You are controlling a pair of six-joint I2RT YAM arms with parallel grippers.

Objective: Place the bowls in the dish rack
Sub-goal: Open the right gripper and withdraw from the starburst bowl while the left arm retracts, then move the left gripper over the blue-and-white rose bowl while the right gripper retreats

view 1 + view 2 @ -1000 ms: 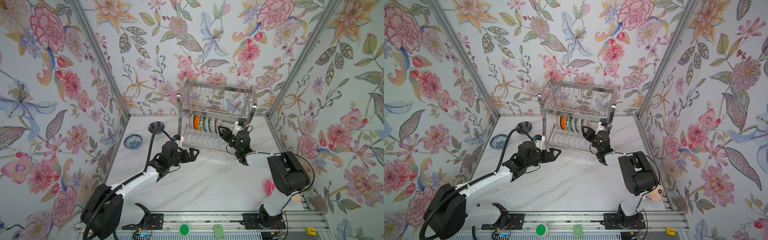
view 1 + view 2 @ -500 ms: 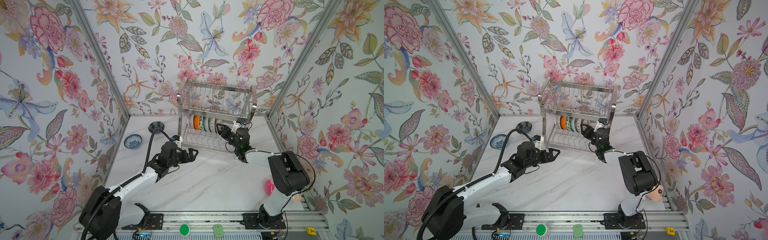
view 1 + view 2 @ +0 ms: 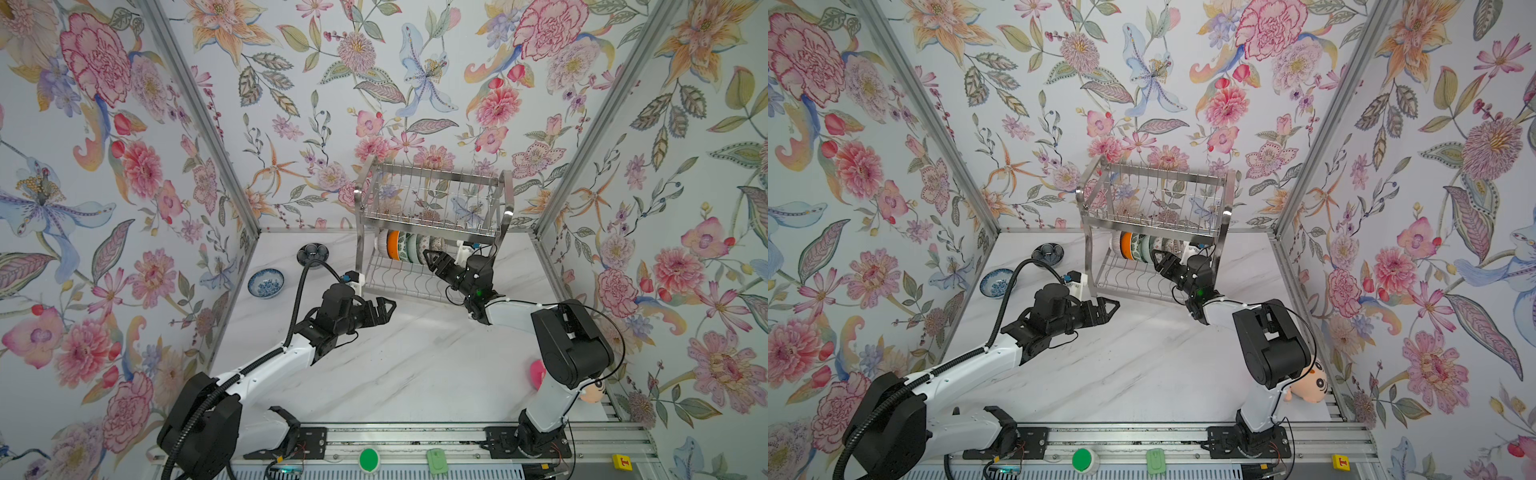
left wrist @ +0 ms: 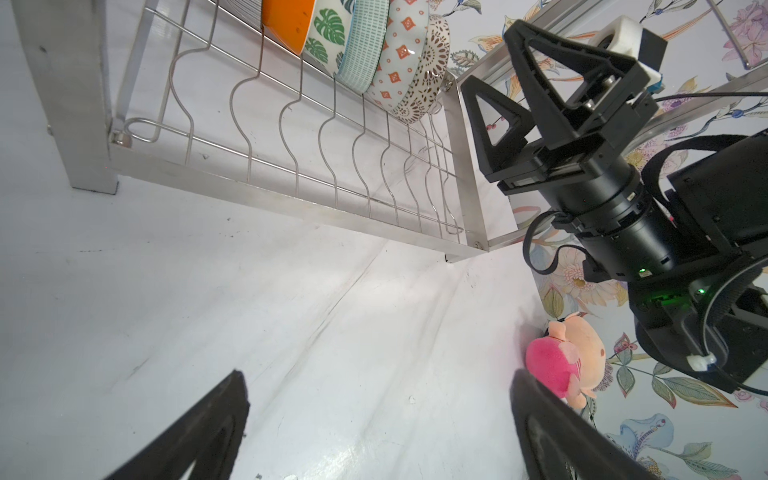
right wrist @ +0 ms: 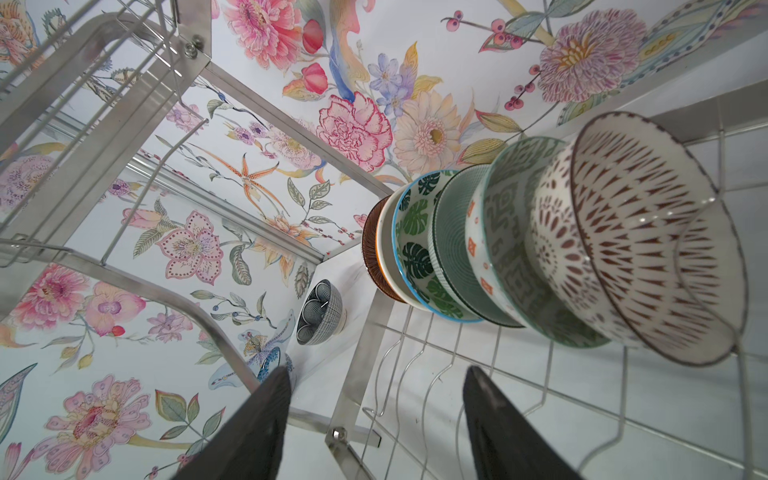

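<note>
Marble tabletop (image 3: pixel 415 365): racked brown-patterned bowl (image 5: pixel 648 232) just beside right gripper's (image 5: pixel 376 374) parted jaws

Twin arms, same build: white link shells, bulky black joint housings. On left arm (image 3: pixel 266 365), ribbed black conduit (image 3: pixel 296 307) arcs over wrist. On right arm (image 3: pixel 511 314), thin black cables (image 4: pixel 525 243), small green light (image 3: pixel 478 293) glowing. Now left tool (image 3: pixel 388 308) and right tool (image 3: pixel 428 254): matte black, fingers (image 4: pixel 518 58) triangular with cut-out centres.
</note>
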